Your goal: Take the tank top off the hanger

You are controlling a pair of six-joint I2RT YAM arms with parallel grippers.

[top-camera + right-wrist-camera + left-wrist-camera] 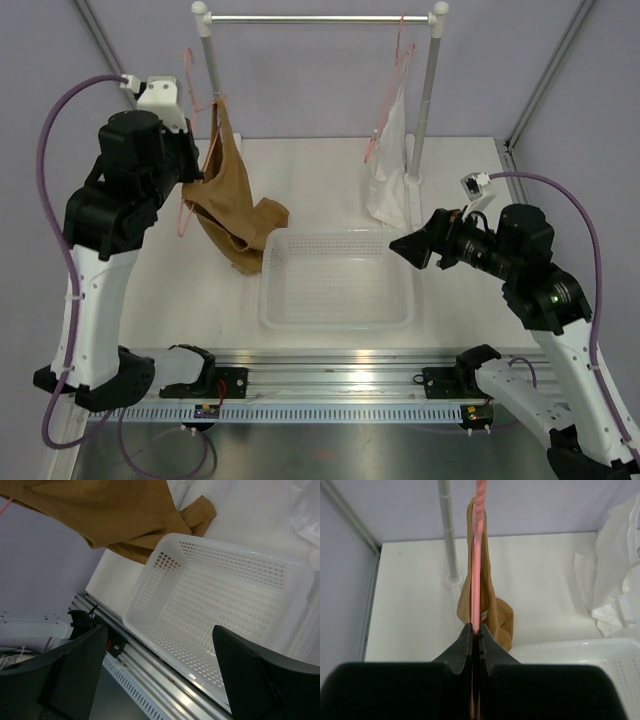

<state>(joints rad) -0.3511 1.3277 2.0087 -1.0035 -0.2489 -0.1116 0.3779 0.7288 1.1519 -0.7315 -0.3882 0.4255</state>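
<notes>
1. The left gripper is clamped tight on the pink hanger, holding it edge-on above the counter.
2. The tank top hangs from the hanger. Its lower end lies crumpled on the counter, just beside the far left corner of the white basket.
3. The right gripper is spread wide and grasps nothing, near the basket's far right corner.

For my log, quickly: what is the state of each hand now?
Left hand: closed on the hanger.
Right hand: open, holding nothing.

top: high, rear, wide | wrists: close-up — all share tank top, basket
</notes>
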